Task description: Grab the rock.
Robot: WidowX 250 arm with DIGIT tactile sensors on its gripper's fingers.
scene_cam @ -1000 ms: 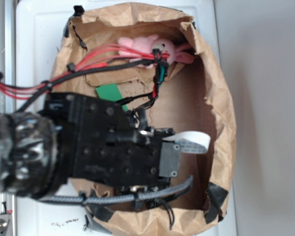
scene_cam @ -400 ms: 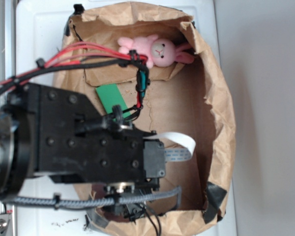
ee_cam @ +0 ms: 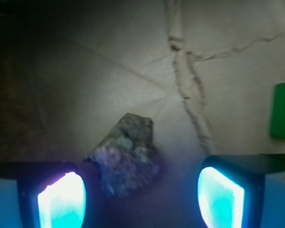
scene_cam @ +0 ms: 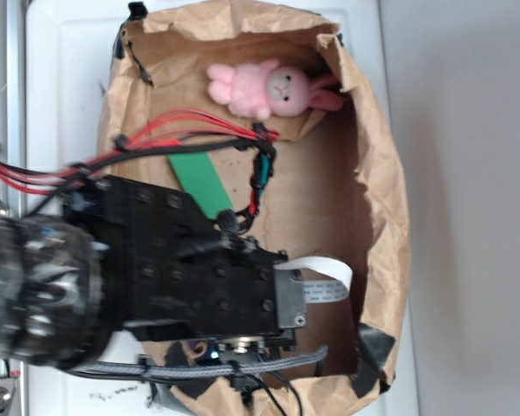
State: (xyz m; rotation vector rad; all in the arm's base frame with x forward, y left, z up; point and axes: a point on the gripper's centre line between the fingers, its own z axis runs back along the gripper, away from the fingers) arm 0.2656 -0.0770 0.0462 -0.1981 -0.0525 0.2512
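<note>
The rock (ee_cam: 126,154), a rough dark grey-brown lump with paler patches, lies on the brown paper floor in the wrist view. My gripper (ee_cam: 141,197) is open just above it. The rock sits between the two glowing fingers, close to the left pad (ee_cam: 61,199) and well apart from the right pad (ee_cam: 221,194). Neither pad visibly touches it. In the exterior view my black arm (scene_cam: 182,277) covers the rock and the fingers.
A crumpled brown paper bag wall (scene_cam: 386,191) rings the workspace. A flat green block (scene_cam: 204,182) (ee_cam: 281,110) lies between the gripper and the bag's far end. A pink plush bunny (scene_cam: 269,87) rests at the bag's far end. Red and black cables (scene_cam: 199,134) trail across the bag.
My arm has shifted a little toward the bag's near end. Its cables have slid off the bunny, which now shows whole, and more of the green block is uncovered.
</note>
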